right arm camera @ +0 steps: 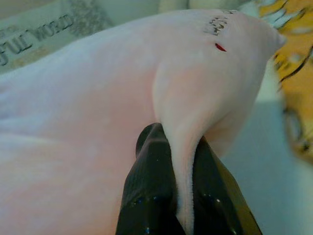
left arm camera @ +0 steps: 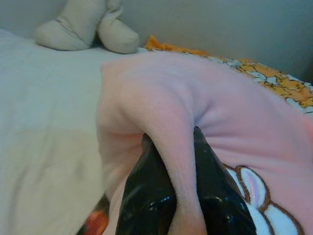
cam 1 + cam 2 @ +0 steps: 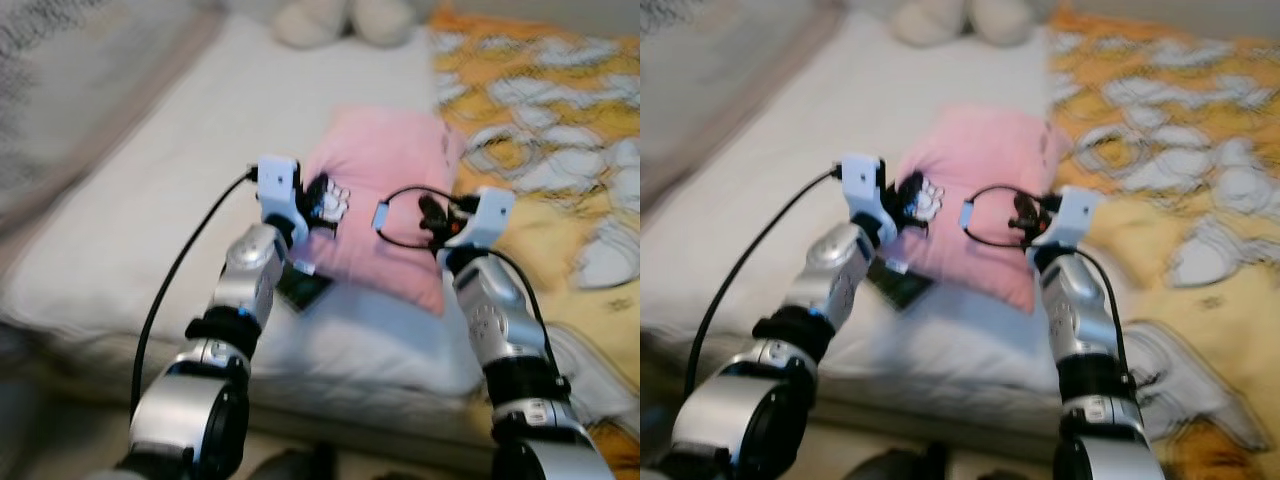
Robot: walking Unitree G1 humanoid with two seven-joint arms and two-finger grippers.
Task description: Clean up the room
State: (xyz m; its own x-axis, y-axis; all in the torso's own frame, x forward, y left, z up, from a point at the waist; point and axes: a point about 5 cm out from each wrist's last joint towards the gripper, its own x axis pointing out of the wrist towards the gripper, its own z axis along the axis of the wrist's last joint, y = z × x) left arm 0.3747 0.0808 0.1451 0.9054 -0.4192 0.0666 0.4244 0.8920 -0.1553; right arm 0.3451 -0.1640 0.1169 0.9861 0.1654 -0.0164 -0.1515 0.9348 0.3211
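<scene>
Two grippers' fingers (image 2: 146,196) pinching soft pink pillow (image 3: 385,195)

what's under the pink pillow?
The pink pillow is held above the white bed sheet, both grippers pinching its sides: left gripper, right gripper. A dark flat object pokes out beneath; the rest is covered.

pillow (image 3: 385,190) held over bed (image 3: 150,220)

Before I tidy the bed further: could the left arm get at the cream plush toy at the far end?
Probably not as things stand. The left gripper is shut on a fold of the pink fleece pillow, and the cream plush toy lies well beyond it across the white sheet.
</scene>
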